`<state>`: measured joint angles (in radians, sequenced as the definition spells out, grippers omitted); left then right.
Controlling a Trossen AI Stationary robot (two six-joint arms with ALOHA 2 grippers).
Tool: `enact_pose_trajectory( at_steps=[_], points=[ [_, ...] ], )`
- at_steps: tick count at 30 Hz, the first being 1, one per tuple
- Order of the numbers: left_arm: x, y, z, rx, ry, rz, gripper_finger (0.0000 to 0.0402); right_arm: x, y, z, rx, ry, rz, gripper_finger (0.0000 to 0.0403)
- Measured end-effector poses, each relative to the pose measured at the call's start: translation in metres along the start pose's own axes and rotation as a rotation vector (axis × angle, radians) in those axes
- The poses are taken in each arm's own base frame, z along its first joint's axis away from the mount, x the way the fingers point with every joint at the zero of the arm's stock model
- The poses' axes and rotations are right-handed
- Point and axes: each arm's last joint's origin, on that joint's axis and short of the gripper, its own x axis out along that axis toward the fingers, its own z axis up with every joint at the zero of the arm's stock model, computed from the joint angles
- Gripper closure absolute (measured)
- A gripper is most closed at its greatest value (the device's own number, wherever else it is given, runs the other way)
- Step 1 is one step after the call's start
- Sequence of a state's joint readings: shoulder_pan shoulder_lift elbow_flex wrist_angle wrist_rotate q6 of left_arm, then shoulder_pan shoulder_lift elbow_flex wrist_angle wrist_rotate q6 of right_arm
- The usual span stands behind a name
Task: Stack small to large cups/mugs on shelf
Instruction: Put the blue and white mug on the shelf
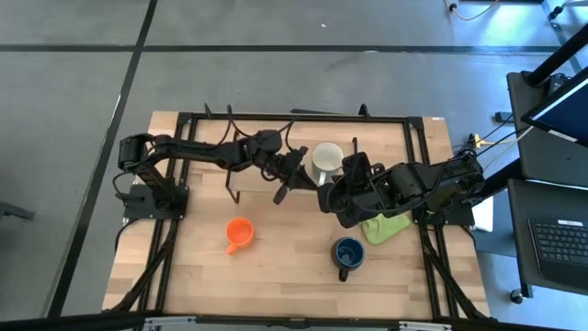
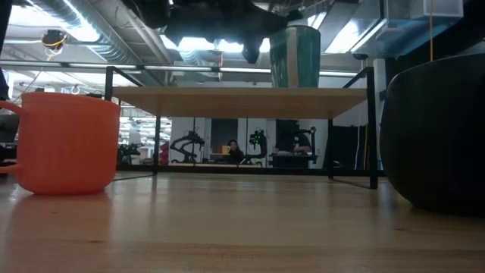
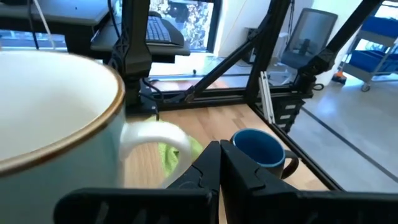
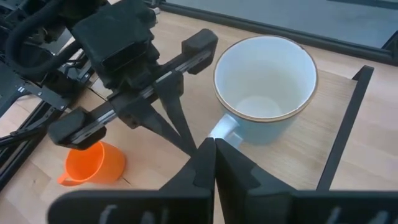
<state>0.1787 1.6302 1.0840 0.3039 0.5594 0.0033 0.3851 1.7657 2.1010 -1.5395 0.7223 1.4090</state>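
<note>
A white mug [image 1: 326, 161] stands upright on the light-wood shelf [image 2: 242, 102]; it also shows in the low view [image 2: 295, 57] and the right wrist view [image 4: 267, 81]. My left gripper [image 1: 280, 191] is shut and empty, just left of the mug, and shows in the right wrist view [image 4: 180, 134]. My right gripper [image 4: 210, 155] is shut, with its tips close to the mug's handle [image 4: 224, 127]. The orange mug [image 1: 239, 233] and the dark blue mug [image 1: 348, 253] stand on the tabletop nearer the front. My right gripper's shut fingertips [image 4: 205, 149] slant down toward the white mug's handle [image 4: 222, 129] from the table's near side. I cannot tell whether they touch it. The mug stands upright on the shelf.
A lime-green cloth [image 1: 386, 225] lies on the table at the right, under my right arm. The shelf's black wire legs [image 2: 373, 129] stand at its corners. The black table frame [image 1: 423, 138] runs along the edges. There is bare wood between the orange and blue mugs.
</note>
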Motion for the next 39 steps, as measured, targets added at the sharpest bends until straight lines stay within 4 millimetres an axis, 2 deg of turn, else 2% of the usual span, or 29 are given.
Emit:
enact_pose_trajectory(
  at_steps=[11, 27, 39],
  points=[
    [0.005, -0.008, 0.002, 0.015, -0.014, -0.009, 0.0402, 0.000, 0.000, 0.000, -0.001, 0.000, -0.001, 0.0391],
    [-0.004, 0.009, -0.006, -0.006, 0.057, 0.091, 0.0402, -0.001, -0.001, -0.001, -0.012, 0.002, -0.009, 0.0391],
    [0.000, 0.002, -0.001, 0.023, 0.012, 0.095, 0.0402, -0.001, -0.003, -0.001, -0.023, 0.004, -0.021, 0.0391]
  ],
)
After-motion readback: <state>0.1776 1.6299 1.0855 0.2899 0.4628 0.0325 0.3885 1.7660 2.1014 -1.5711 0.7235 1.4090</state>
